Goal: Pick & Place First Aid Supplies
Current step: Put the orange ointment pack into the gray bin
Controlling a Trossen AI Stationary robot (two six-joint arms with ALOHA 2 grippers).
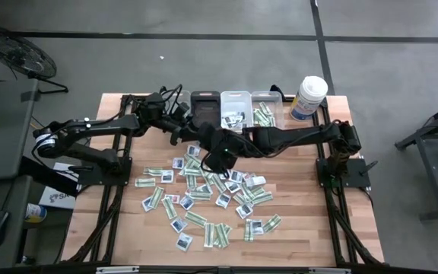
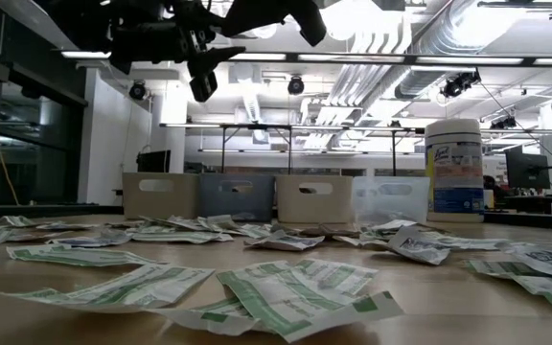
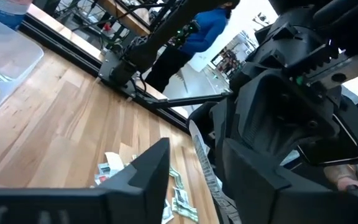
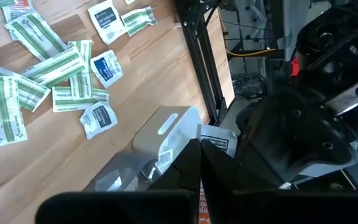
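High view: the left gripper [image 1: 192,137] and right gripper [image 1: 217,156] are met above the far edge of the scattered first aid supplies [image 1: 204,199], near the bins [image 1: 236,103].

Low view: both arms are seen high over the table, so a dropped packet would likely be lost among the loose ones.

Left wrist view: a white packet [image 3: 202,155] is seen edge-on between fingers [image 3: 145,177] standing partway apart.

Right wrist view: it is pinched by the closed right gripper. If released early, it could slip; if late, it could be torn.
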